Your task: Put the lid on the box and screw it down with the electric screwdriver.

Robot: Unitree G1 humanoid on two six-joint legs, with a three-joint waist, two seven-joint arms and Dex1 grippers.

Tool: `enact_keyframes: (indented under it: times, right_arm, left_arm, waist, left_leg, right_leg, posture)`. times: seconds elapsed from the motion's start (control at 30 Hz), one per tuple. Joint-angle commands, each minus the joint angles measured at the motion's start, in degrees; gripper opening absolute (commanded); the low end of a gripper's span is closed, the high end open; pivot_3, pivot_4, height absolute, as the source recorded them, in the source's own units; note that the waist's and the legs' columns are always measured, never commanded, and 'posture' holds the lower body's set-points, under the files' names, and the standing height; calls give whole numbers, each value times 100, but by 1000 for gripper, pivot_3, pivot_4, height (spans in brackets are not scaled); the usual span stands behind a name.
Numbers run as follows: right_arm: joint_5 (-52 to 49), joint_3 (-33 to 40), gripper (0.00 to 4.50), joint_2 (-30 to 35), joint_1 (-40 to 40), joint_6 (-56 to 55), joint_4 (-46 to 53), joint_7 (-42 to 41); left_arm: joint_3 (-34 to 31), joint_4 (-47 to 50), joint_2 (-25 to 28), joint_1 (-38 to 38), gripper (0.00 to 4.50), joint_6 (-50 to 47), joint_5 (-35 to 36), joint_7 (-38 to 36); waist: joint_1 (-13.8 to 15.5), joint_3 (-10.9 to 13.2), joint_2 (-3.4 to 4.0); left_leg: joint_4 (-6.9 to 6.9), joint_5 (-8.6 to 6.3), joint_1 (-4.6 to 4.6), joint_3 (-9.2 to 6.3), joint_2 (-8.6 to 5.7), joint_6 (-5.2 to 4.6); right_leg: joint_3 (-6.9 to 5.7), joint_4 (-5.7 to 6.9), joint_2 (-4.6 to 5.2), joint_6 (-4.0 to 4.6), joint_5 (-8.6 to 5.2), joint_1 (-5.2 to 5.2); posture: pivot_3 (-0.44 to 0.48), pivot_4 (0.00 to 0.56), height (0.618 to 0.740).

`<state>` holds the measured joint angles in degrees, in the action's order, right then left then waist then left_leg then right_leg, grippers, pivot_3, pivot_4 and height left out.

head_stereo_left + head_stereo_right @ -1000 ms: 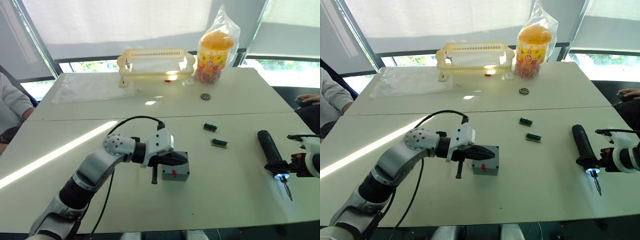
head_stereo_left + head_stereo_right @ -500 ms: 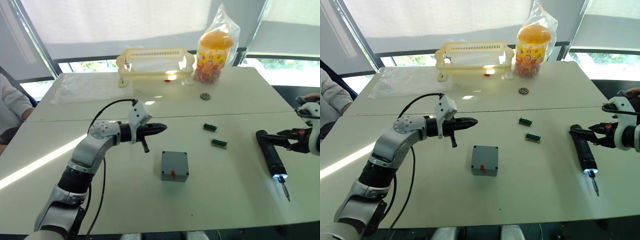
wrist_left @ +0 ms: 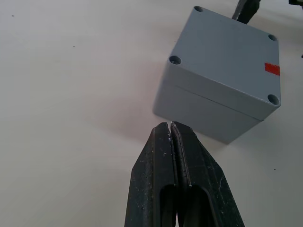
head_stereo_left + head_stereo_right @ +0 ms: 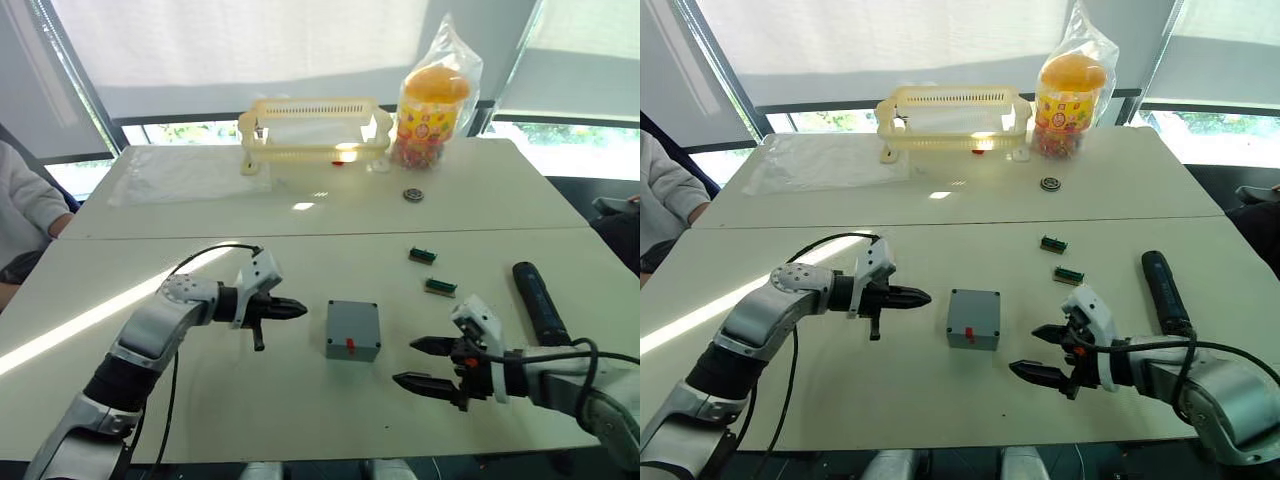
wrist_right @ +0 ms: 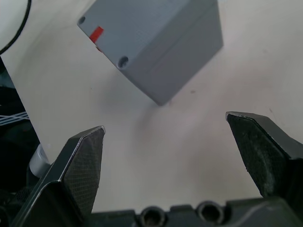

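Blue-grey lid (image 4: pixel 353 317) seated on box (image 4: pixel 351 343); left tool (image 4: pixel 300 310) pressed together beside it, right tool (image 4: pixel 424 364) spread, likely to steady it.

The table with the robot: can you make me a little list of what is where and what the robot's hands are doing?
lid: already sitting on the box, near the middle of the table
box mark: small red patch on the side facing the robot
electric screwdriver: lying on the table at the robot's right, nobody holding it
left gripper: fingers shut, empty, pointing at the box from its left
right gripper: fingers wide open, empty, to the right of the box
green connector blocks: two, behind the box
yellow basket: far edge of the table
snack jar: beside the basket
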<state>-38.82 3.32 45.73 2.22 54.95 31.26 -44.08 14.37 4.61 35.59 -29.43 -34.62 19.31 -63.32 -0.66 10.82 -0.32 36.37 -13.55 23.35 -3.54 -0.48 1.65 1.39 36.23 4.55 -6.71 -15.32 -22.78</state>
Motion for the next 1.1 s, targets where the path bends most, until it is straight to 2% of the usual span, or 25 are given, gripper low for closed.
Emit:
enact_keyframes:
  times: [0.03, 0.2, 0.53, 0.8, 1.0, 1.1]
  right_arm:
    - [367, -457, 4478, -189, 220, -367, -158, 96]
    - [349, -766, 4478, -412, 363, -315, -228, 79]
    - [6, -979, 4478, -647, 478, 102, 40, 43]
    - [-238, -907, 4478, -702, 268, 425, 447, 275]
    - [-190, -475, 4478, -333, 137, 301, 485, 274]
    - [104, -343, 4478, 88, 176, -82, 260, 24]
  left_arm:
    - [300, 173, 75, 45, 0, 126, -204, -135]
    - [523, -8, -68, -2, 0, 355, -446, -92]
    - [804, -1168, -735, -513, 0, 1560, -1203, 123]
    - [695, -1964, -1142, -756, 0, 2194, -1516, 232]
    - [474, -1895, -886, -660, 0, 2158, -1557, 234]
    - [296, -1365, -479, -356, 0, 1845, -1413, 118]
  waist:
    - [-2, 0, 0]
    - [1, 0, 0]
    - [1, -2, -2]
    - [12, -2, -3]
    - [1, -2, -3]
    - [-36, -2, -3]
  left_leg:
    - [-1, 0, 0, 1, 0, 0]
    - [-2, 0, 1, -1, 0, 0]
    - [1, 0, 0, -2, 0, 0]
    - [4, 0, 1, -4, -1, 0]
    - [8, 0, 0, -5, -1, 0]
    - [5, 0, 0, -3, 0, -1]
  right_leg:
    - [1, 1, 0, 0, 0, -2]
    - [0, 3, -1, -1, 0, -5]
    - [-2, 6, -1, -1, 1, -3]
    - [-4, 11, -1, -2, 2, -2]
    - [-4, 12, -1, -3, 2, -1]
    - [-3, 15, -1, -3, 2, -6]
  posture:
    - [0, 150, 740]
    - [0, 150, 740]
    - [0, 150, 740]
    - [0, 150, 740]
    - [0, 150, 740]
    - [0, 150, 740]
